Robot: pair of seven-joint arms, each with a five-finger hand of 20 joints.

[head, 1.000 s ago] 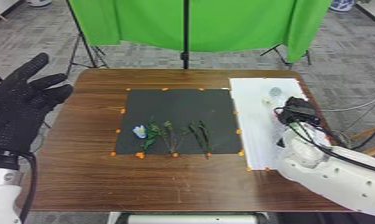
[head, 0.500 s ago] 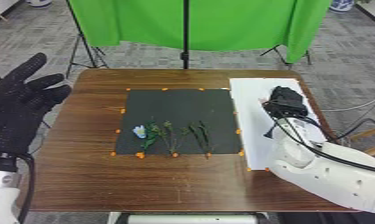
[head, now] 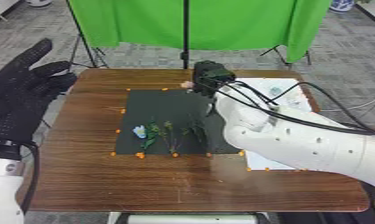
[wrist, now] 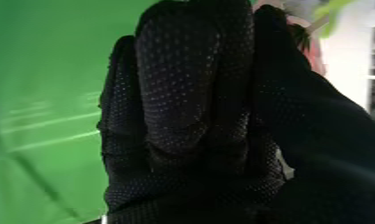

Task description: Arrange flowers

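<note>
Blue flower lies on dark mat, 8 o'clock from mat centre; leafy green stems spread from about 7 round to 5, flat, in no vase or other container. Mat sits on brown surface; white sheet at 3 o'clock, small pale items on it at 2, too unclear to name. Right hand is at 1 o'clock, thumb closed against fingers, pinching pink flower at the mat's 12 o'clock edge. Left hand at 10, nearly closed, empty. Progress: looks partway; blue flower and greenery laid out, pink one not placed. Left, probably: set pink flower down with the others, then maybe add pale items.
</note>
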